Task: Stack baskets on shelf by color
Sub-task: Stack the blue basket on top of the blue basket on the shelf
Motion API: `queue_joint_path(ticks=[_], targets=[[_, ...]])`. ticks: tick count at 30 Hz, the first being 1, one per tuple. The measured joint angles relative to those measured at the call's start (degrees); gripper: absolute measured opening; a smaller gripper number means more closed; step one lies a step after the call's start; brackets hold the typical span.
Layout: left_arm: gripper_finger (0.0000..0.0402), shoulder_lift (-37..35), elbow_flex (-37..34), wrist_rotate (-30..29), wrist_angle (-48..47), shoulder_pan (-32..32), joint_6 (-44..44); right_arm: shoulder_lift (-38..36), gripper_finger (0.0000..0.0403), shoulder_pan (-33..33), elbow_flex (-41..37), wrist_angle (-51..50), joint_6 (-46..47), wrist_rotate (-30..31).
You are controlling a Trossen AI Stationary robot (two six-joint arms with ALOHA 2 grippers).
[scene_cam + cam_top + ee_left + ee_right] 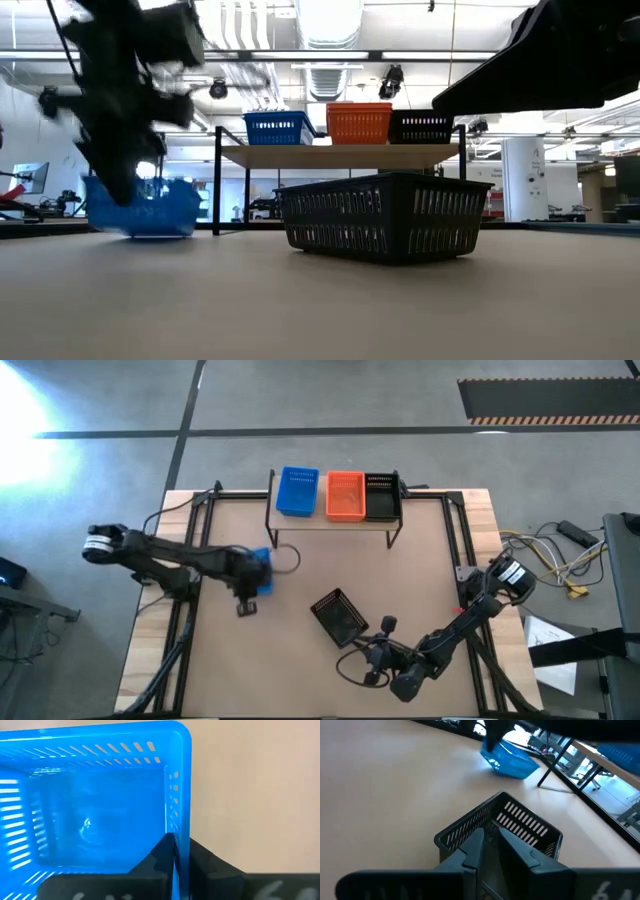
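The shelf point(335, 523) stands at the table's far middle, with a blue basket point(297, 491), an orange basket point(345, 496) and a black basket point(382, 497) side by side on its top. My left gripper point(174, 845), left of centre, is shut on another blue basket point(262, 572). A second black basket point(338, 616) rests upright on its base near the table's middle. My right gripper point(490, 837) is above that basket's near-right end, shut on nothing. My left gripper pinches the blue basket's side wall point(176, 827) just beside a corner, one finger inside and one outside, coming from above. The basket point(140, 210) hangs slightly tilted, low over the table; whether its base touches I cannot tell. My right gripper is above the black basket's near end, with nothing in the narrow gap between its fingers, slanting down from the near right. The basket point(385, 215) sits flat on the table.
Black frame rails run along the table's left point(195, 550) and right point(465, 540) sides. A grey cable loop point(287, 558) lies beside the held blue basket. Bare tabletop point(300, 670) spreads across the near side, between the two arms.
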Motion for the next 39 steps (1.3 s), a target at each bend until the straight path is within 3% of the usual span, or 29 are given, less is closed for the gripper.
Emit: queue_joint_path(ticks=[2, 5, 11, 15, 18, 21, 25, 28, 31, 39], targets=[[0.0002, -0.5, 3.0, 3.2, -3.0, -4.0, 0.4, 0.0, 0.0048, 0.0, 0.0, 0.0, 0.0, 0.0], [0.0001, -0.6, 9.4, 2.3, -8.5, -9.8, 3.8, 0.0, 0.0048, 0.0, 0.0, 0.5, 0.0, 0.0], [0.0001, -0.7, 26.3, -14.5, -15.7, -16.7, 11.1, 0.0, 0.0048, -0.9, 0.0, 0.9, 0.3, 0.1], [0.0001, -0.8, 35.9, -28.1, -12.0, -16.0, 24.1, 0.0, 0.0048, -2.0, 0.0, 1.3, 0.6, 0.0], [0.0, -0.8, 39.5, -36.5, -4.4, -12.1, 37.3, 0.0, 0.0048, -2.6, 0.0, 1.9, 0.6, 0.0], [0.0, -0.8, 40.8, -36.6, 3.2, -5.6, 48.9, 0.0, 0.0048, -3.0, 0.0, 2.8, 0.6, 0.0], [0.0, 0.2, 40.4, -29.8, 8.4, 6.1, 56.4, 0.0, 0.0048, -3.0, 0.0, 3.2, 0.6, 0.0], [0.0, 2.5, 39.4, -23.5, 8.6, 14.2, 55.6, 0.0, 0.0048, -3.0, 0.0, 3.9, 0.6, 0.0], [0.0, 5.1, 39.0, -21.5, 8.8, 19.9, 51.2, 0.0, 0.0048, -3.0, 0.0, 3.9, 0.6, 0.0], [0.0, 12.0, 39.0, -19.6, 8.3, 23.5, 49.5, 0.0, 0.0048, -3.0, 0.0, 4.1, 0.6, 0.0]])
